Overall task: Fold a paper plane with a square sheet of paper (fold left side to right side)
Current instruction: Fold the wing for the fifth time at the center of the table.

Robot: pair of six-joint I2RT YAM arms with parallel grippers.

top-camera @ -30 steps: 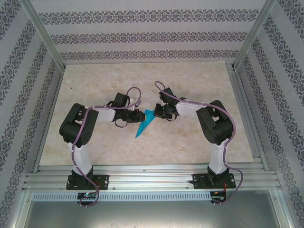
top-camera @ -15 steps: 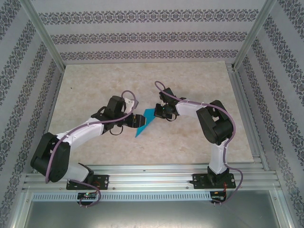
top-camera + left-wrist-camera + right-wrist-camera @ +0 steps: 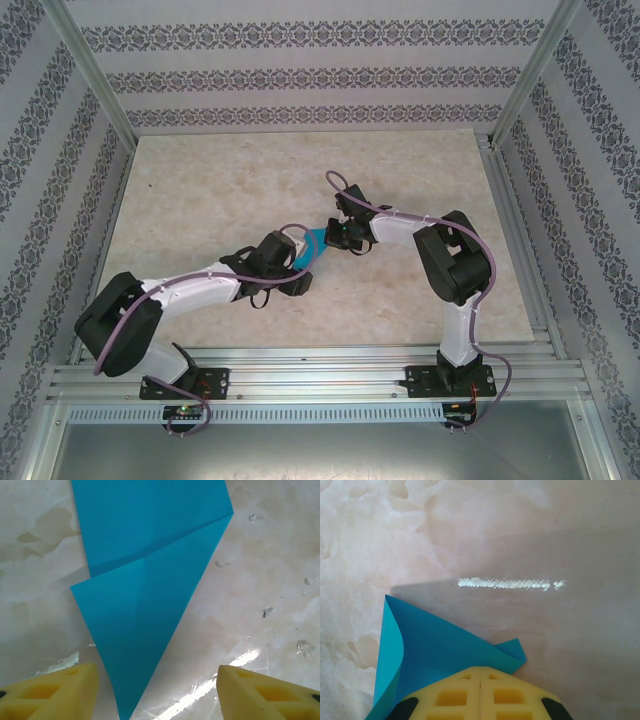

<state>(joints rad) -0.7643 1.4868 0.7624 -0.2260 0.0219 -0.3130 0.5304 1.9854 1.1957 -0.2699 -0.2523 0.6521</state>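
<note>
Paper (image 3: pixel 145 590) tip sits inside released left claw (image 3: pixel 157 675); clenched right claw (image 3: pixel 480 672) presses far end.

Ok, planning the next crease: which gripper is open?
The left gripper, yellow fingers spread either side of the paper tip; the right gripper is shut.

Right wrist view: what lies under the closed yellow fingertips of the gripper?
The folded sheet of thin cyan-blue paper runs under the right gripper, on the pale marbled table. The fingertips cover the rest of the sheet, so pinching or pressing cannot be told.
</note>
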